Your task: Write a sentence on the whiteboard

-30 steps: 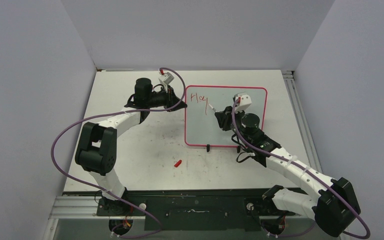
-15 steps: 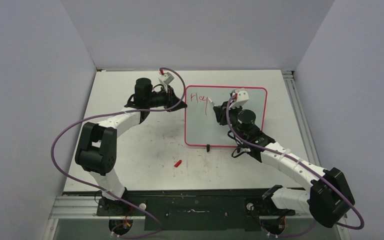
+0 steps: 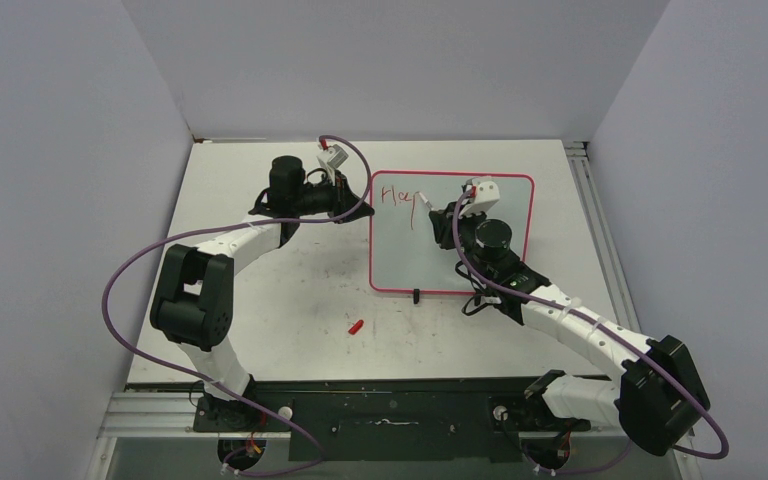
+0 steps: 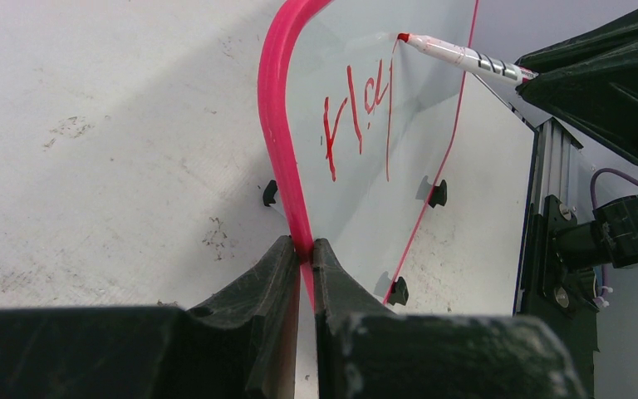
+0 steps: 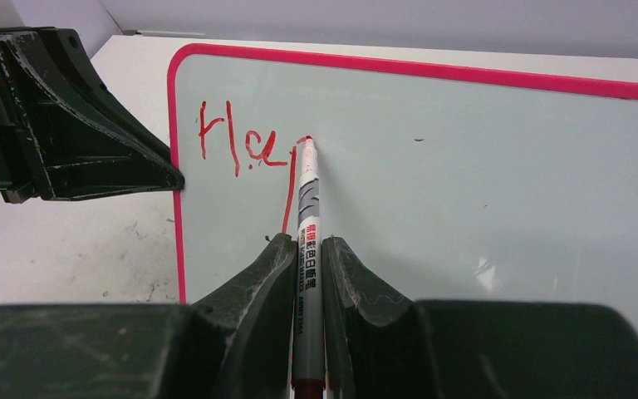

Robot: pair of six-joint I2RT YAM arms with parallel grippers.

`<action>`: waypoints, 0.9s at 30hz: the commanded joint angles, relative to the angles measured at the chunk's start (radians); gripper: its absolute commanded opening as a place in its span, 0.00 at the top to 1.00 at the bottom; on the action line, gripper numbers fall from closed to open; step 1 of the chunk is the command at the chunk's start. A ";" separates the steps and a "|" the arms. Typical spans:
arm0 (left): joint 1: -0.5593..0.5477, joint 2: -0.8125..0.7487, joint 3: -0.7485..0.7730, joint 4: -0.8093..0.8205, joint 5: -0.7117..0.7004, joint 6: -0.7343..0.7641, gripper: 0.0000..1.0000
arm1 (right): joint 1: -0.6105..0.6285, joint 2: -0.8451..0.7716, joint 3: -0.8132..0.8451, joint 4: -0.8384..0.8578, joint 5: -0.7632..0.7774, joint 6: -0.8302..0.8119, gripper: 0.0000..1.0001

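Nearest the arm bases, a small red cap (image 3: 357, 326) lies on the tabletop (image 3: 290, 290), well apart from everything else. Beyond it the whiteboard (image 3: 460, 268) stands upright, right of the table's middle, raised on small black clip feet (image 3: 416, 295). The right gripper (image 5: 306, 243) is pressed together on a red marker (image 5: 306, 187), pinching its barrel, with the tip at the board near its upper left corner. There the sentence (image 5: 242, 150) is barely begun: "Ha" and a long downstroke with a small hook at its top, which I judge to be the start of a "p". Nearly all the words are left to write, and most of the board is bare. At the board's left edge the left gripper (image 4: 303, 248) is pinched tight on the pink-red rim, apparently steadying it. From overhead the right wrist covers the board's middle. The marker's rear end is cut off between the fingers, and whether the tip presses or only grazes I cannot tell
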 commanded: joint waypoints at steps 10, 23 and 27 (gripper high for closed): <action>0.010 -0.048 0.010 0.032 0.011 0.020 1.00 | -0.001 -0.051 -0.033 0.009 0.015 0.021 0.95; 0.010 -0.045 0.010 0.032 0.012 0.021 1.00 | 0.003 -0.007 -0.029 0.027 -0.047 0.031 0.95; 0.010 -0.047 0.010 0.032 0.011 0.020 1.00 | 0.006 0.011 -0.021 0.040 -0.056 0.033 0.95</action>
